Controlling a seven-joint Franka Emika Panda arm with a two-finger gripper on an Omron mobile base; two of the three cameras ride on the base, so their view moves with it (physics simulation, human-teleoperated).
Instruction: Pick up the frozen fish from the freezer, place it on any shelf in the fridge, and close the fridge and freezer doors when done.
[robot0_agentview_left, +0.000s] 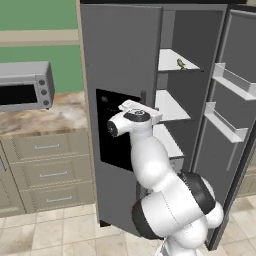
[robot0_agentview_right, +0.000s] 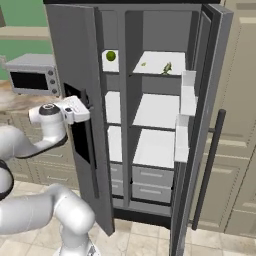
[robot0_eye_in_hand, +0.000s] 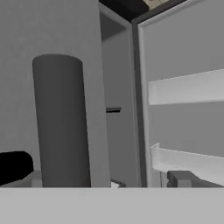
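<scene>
The small olive-green frozen fish (robot0_agentview_right: 167, 68) already lies on the top wide white shelf (robot0_agentview_right: 159, 64) of the fridge. The two-finger gripper (robot0_agentview_right: 85, 107) – jaws standing wide apart, holding nothing – sits beside the dark vertical bar handle (robot0_eye_in_hand: 61, 122) of the grey dispenser door (robot0_agentview_left: 120, 100), probably to push it closed.

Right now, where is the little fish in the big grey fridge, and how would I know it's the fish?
Find the tall grey side-by-side unit with both doors open. In its wider compartment, look at the top white shelf: the frozen fish lies near the shelf's right side. It is thin, olive-green and pointy-tailed, unlike the round green fruit in the narrower compartment beside it.
</scene>
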